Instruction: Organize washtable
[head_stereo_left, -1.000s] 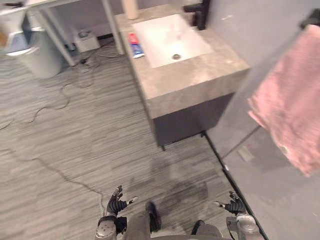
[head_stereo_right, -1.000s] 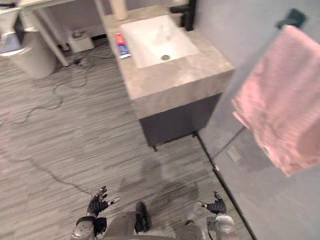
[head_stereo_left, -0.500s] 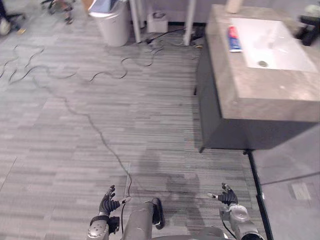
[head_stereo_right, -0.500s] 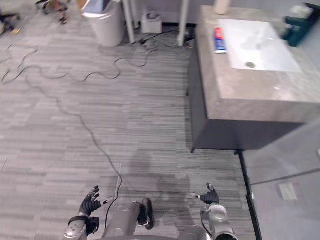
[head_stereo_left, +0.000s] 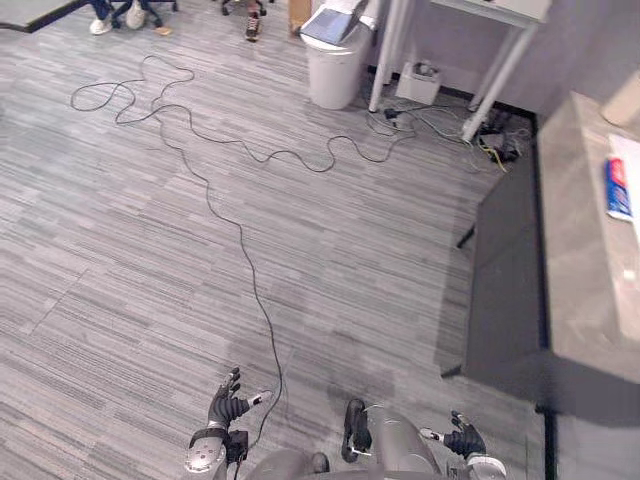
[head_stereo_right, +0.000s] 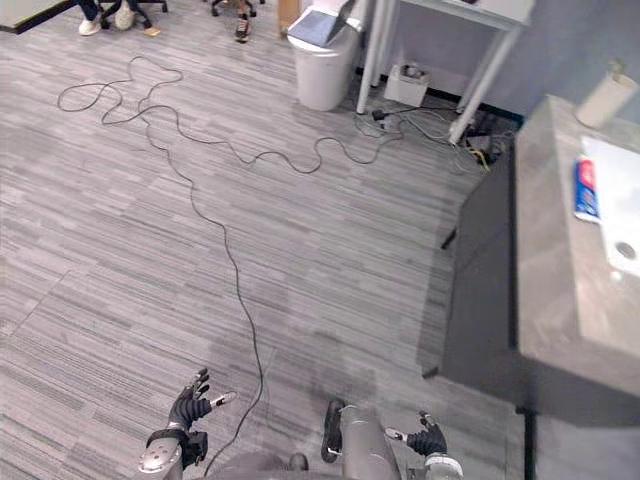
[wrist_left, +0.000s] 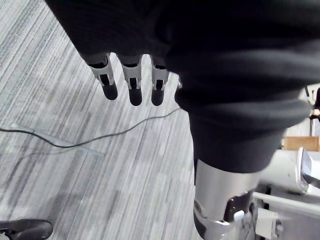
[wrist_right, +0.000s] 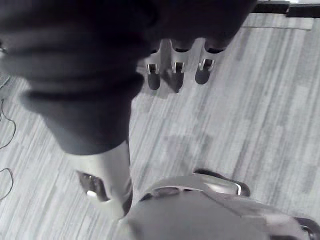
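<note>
Left hand (head_stereo_left: 228, 408) and right hand (head_stereo_left: 462, 440) hung low over floor (head_stereo_left: 120, 260), fingers relaxed, both empty. Toothpaste tube (head_stereo_right: 586, 190) lay on washtable (head_stereo_right: 565, 300), well apart from both.

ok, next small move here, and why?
Probably turn right to face the washtable: it sits at the view's right edge, toothpaste tube lying on top beside the sink. The left hand and right hand hang open and empty over the floor, well short of it.
</note>
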